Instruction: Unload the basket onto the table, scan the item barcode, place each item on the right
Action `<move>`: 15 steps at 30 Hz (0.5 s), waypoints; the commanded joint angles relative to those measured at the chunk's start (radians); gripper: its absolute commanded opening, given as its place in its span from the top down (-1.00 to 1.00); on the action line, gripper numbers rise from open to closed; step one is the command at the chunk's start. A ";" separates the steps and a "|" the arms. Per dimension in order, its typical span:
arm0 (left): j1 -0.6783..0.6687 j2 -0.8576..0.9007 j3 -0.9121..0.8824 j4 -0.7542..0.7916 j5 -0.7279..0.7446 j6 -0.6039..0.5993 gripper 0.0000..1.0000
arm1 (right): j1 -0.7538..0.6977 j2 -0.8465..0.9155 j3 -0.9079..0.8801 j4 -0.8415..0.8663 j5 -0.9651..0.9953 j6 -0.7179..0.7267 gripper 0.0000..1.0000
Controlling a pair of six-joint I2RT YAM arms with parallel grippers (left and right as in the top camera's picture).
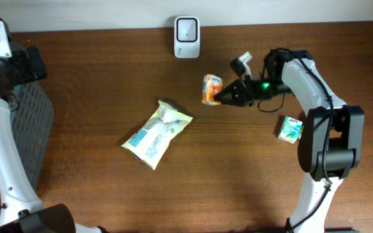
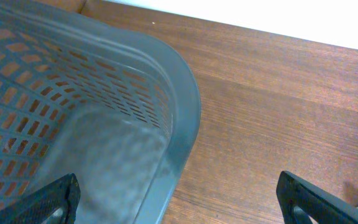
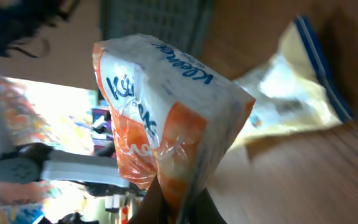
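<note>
While our right pincer (image 1: 224,96) pinches shut on just one edge of the orange tissue pack (image 1: 212,88), near the scanner (image 1: 186,37) on its right-arm side, we judge the pack may swivel or slip, hiding its barcode; our left pincer (image 2: 179,208) gapes empty.

basket (image 2: 188,115) cropped left, pack (image 3: 166,118) bottom cropped
</note>
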 commanded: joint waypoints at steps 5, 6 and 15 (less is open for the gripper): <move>0.004 -0.017 0.006 0.000 -0.003 0.016 -0.98 | 0.004 -0.031 0.077 -0.102 -0.181 -0.018 0.92; 0.004 -0.017 0.006 0.000 -0.004 0.016 -0.98 | 0.003 -0.036 0.090 -0.123 -0.181 -0.018 0.92; 0.004 -0.017 0.006 -0.001 -0.004 0.016 -0.98 | 0.002 -0.228 0.303 -0.221 -0.181 -0.018 0.92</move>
